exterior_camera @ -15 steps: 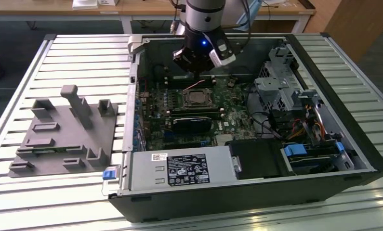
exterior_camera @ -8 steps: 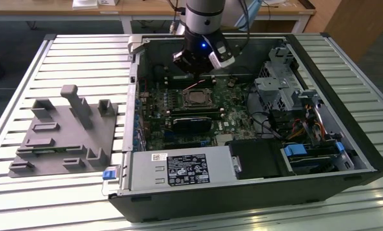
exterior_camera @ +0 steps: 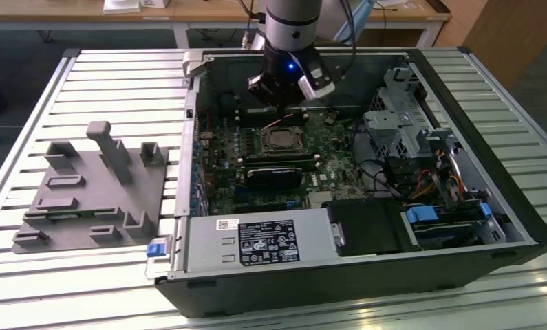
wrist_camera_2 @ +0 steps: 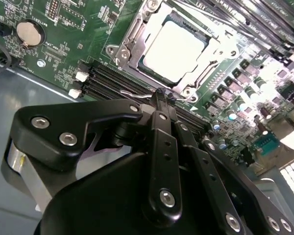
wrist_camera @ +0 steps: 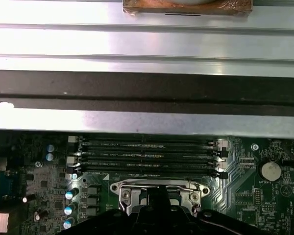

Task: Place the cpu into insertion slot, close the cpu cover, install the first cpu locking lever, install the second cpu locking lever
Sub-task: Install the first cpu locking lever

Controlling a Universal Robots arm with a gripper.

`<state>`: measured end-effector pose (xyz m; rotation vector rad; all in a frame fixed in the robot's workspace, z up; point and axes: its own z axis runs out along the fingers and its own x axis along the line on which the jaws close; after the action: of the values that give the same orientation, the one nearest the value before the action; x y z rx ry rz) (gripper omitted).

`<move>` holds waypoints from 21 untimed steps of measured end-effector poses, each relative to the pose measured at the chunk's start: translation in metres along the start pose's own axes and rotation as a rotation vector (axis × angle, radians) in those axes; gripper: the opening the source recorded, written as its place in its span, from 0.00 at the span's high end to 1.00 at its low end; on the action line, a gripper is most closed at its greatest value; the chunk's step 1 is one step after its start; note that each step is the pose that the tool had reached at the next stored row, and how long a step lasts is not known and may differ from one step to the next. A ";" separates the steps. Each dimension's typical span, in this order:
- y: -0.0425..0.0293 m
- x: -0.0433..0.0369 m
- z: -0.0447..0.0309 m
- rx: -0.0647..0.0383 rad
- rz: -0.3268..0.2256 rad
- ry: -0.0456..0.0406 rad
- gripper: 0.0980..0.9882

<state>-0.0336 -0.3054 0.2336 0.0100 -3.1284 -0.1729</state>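
In the second wrist view the cpu lies flat in the insertion slot. The silver cpu cover is folded down around it. My gripper is shut, its black fingers pressed together. Its tip is at the bent wire handle of a cpu locking lever, on the socket's edge beside the memory slots. I cannot tell whether the wire is pinched or only touched. A second wire lever runs along another side of the socket. In the exterior view the gripper hangs just beyond the socket's far side.
The open computer case lies on a slatted metal table. Memory slots run close beside the socket. A grey labelled power-supply box sits at the near side and drive cages at the exterior view's right. A grey fixture stands outside on the left.
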 end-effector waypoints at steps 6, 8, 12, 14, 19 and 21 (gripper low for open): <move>0.0044 -0.0004 0.0057 0.000 0.000 -0.0001 0.99; 0.0068 -0.0004 0.0068 0.000 0.000 0.0000 0.99; 0.0101 -0.0005 0.0091 0.000 0.000 -0.0001 0.99; 0.0118 -0.0005 0.0100 0.000 0.000 -0.0001 0.99; 0.0112 -0.0081 0.0223 0.000 0.000 0.0000 0.99; 0.0112 -0.0085 0.0231 0.000 0.000 0.0000 0.99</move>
<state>-0.0253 -0.2917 0.2118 0.0100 -3.1284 -0.1730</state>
